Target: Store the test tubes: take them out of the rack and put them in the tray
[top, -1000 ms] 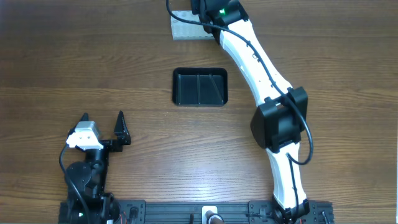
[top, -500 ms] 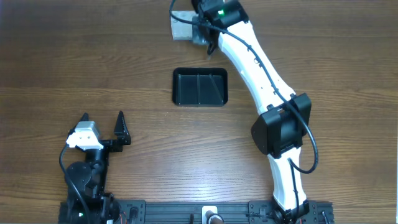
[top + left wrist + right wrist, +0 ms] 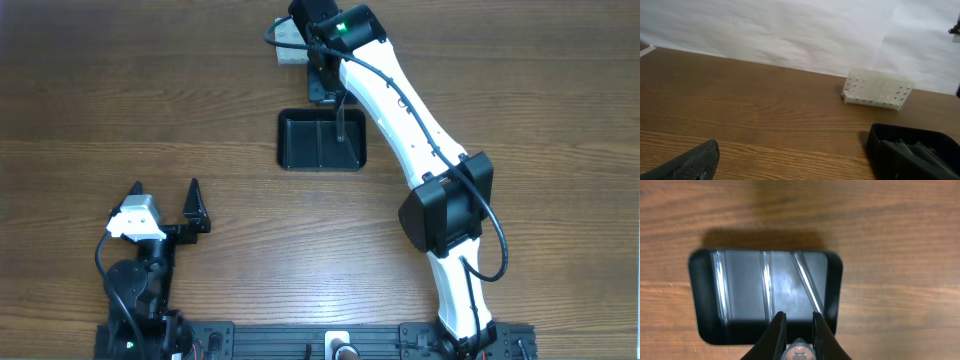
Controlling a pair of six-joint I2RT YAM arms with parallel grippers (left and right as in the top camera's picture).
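The worktop (image 3: 150, 100) is carrying a black tray (image 3: 281, 140) at upper centre of the overhead view, with a white rack (image 3: 286, 54) just above it. My right end effector (image 3: 798, 316) is hovering over one edge of the tray, clenching a glass test tube (image 3: 340, 122) near its top. The tube is hanging upright, long axis vertical. Three tubes (image 3: 766, 285) are lying flat inside, two parallel, one slanting. Thin glass is probably light, slick and brittle, so I am judging a gentle grip safest. My left end effector (image 3: 164, 186) is resting released at lower left.
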